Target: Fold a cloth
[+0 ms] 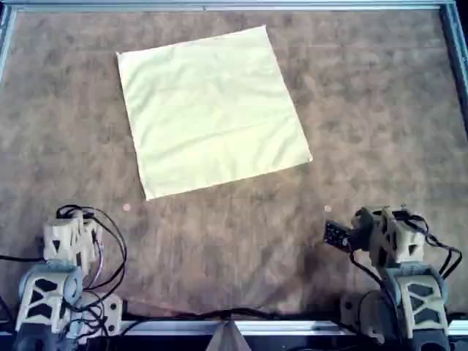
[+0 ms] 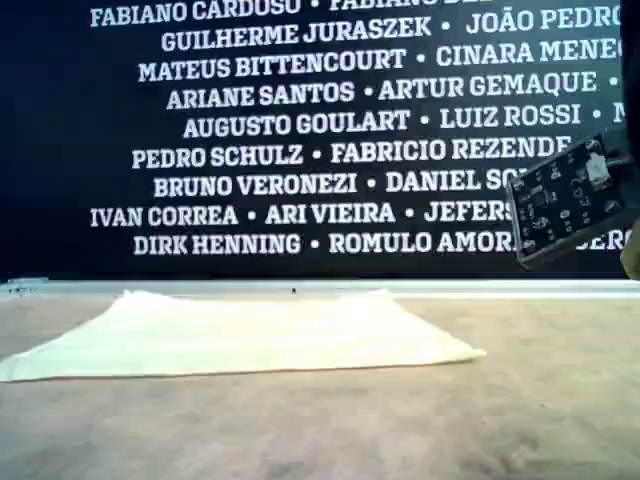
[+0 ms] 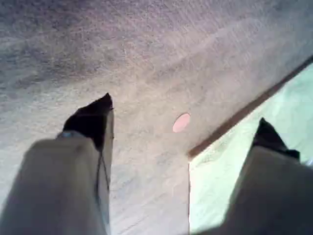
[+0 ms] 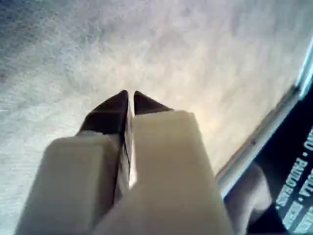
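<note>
Pale-yellow cloth is lying flat, well apart from both grippers — you are risking a missed pinch and a dragged, bunched corner, with the left gripper gaping wide and the right gripper pressed closed on nothing.

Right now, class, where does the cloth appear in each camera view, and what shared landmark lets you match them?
Overhead view: the cloth lies flat, upper middle, turned askew.
Exterior view: a low pale sheet across the middle, reaching the exterior view's left edge.
Left wrist view: one corner shows beside the open left gripper.
Right wrist view: not in it.
Shared landmark: the pink dot near that corner, also in the left wrist view.
</note>
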Robot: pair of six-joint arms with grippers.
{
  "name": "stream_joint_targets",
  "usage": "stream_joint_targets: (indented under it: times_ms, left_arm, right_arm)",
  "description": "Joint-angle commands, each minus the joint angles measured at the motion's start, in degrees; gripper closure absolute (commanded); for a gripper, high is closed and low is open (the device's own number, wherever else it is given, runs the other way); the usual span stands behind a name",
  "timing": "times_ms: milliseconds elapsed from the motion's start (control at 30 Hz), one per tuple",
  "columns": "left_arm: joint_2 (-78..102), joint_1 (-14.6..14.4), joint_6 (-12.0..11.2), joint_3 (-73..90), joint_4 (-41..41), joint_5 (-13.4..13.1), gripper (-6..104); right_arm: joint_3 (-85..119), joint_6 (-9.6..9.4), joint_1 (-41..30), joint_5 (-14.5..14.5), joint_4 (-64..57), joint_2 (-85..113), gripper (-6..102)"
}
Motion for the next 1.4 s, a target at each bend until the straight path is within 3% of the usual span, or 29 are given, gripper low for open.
stream_joint_targets:
  times_ms: [0, 167, 433, 667, 800, 1100, 1167, 1367]
  left_arm:
    - [0.0, 0.35, -0.26, -1.05, -0.18, 0.44, 38]
    - [-0.09, 0.35, -0.26, -1.05, -0.18, 0.44, 43]
    - [0.0, 0.35, -0.26, -1.05, -0.18, 0.44, 70]
    - [0.62, 0.35, -0.26, -1.05, -0.18, 0.53, 73]
    - [0.62, 0.26, -0.26, -1.23, -0.35, 0.53, 66]
    - [0.62, 0.35, -0.26, -1.14, -0.35, 0.44, 21]
    - [0.62, 0.44, -0.26, -1.14, -0.35, -0.09, 16]
    - [0.7, 0.09, 0.44, -4.83, -0.44, 0.62, 13]
  right_arm:
    - [0.7, 0.97, 0.44, -1.14, 0.26, 1.93, 94]
    - [0.7, 1.05, 0.44, -1.14, 0.18, 1.85, 94]
    - [0.7, 1.05, 0.53, -1.23, -0.26, 2.02, 93]
    - [0.7, 0.26, 0.53, -1.14, -6.59, 2.11, 93]
    - [0.62, 0.18, 0.88, -1.32, -11.87, 2.11, 86]
    - [0.62, 0.26, 1.05, -1.41, -13.1, 2.11, 43]
    - [0.44, 1.05, 0.26, -1.05, -13.97, 2.2, 38]
    - [-3.34, 0.18, 0.79, -1.93, -15.47, 2.2, 36]
